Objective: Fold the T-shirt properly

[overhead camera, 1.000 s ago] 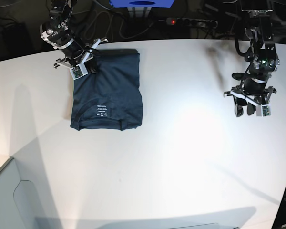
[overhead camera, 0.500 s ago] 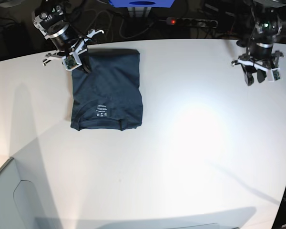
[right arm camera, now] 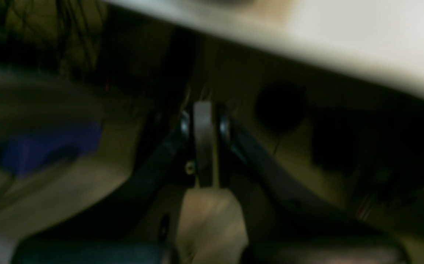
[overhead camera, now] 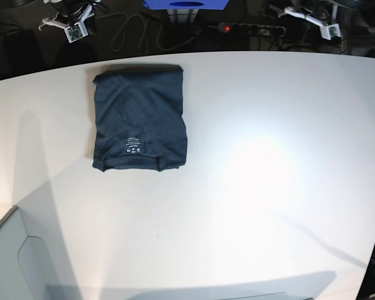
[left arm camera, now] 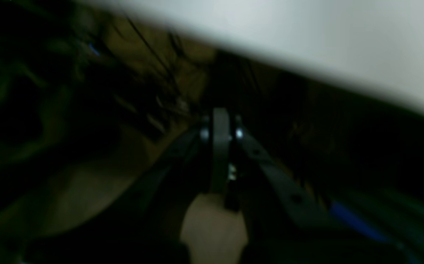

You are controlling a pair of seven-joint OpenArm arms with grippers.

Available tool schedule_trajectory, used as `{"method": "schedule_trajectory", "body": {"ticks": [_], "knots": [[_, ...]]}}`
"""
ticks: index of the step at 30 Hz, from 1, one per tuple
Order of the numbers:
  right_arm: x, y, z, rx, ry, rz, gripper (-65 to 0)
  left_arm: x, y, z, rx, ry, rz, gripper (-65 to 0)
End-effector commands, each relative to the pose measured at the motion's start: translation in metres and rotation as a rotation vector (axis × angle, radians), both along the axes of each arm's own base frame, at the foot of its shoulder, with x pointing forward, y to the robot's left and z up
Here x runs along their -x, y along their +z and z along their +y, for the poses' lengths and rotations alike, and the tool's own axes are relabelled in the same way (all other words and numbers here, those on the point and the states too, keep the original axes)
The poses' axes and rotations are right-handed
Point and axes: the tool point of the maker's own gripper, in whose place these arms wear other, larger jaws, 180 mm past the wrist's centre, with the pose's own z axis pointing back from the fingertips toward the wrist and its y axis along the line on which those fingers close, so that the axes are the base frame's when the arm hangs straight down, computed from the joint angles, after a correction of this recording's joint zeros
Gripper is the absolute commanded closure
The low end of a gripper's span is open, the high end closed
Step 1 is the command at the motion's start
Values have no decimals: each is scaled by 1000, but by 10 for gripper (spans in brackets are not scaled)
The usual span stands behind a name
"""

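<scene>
T-shirt (overhead camera: 139, 118) lay folded into neat rectangle on white surface (overhead camera: 256, 187), toward far left of base view, white label (overhead camera: 132, 144) facing up near its front edge. Nothing touched it. Both arms were off surface, beyond far edge. Left end effector (left arm camera: 220, 132): fingers together, empty, blurred. Right end effector (right arm camera: 203, 124): fingers together, empty, blurred. Power strip (overhead camera: 250, 28) with red light lay behind surface.
</scene>
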Motion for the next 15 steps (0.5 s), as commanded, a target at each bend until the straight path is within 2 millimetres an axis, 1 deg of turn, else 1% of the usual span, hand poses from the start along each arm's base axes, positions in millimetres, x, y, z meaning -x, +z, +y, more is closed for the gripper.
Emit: {"method": "schedule_trajectory", "body": {"ticks": [1, 3, 5, 7, 9, 11, 12, 13, 15], "knots": [[14, -9, -2, -15, 5, 45, -1, 14, -8, -2, 13, 7, 40, 0], [30, -36, -7, -44, -6, 125, -1, 39, -36, -13, 62, 28, 121, 0], [40, -62, -9, -80, -34, 183, -1, 44, -63, -23, 95, 39, 136, 0], [49, -91, -12, -116, -57, 250, -1, 55, -93, -35, 104, 28, 154, 0], [53, -120, -10, -162, -56, 315, -1, 65, -122, -41, 80, -12, 181, 0], [55, -145, -2, -227, -50, 352, -1, 72, -151, -49, 64, -52, 210, 0], [55, -154, 3, -262, -57, 351, -1, 76, -163, -53, 58, -72, 221, 0], [53, -161, 7, -295, -64, 336, -1, 75, -173, -56, 55, -83, 221, 0], [50, -168, 19, -361, -66, 298, -1, 73, -191, -59, 51, -98, 234, 0]]}}
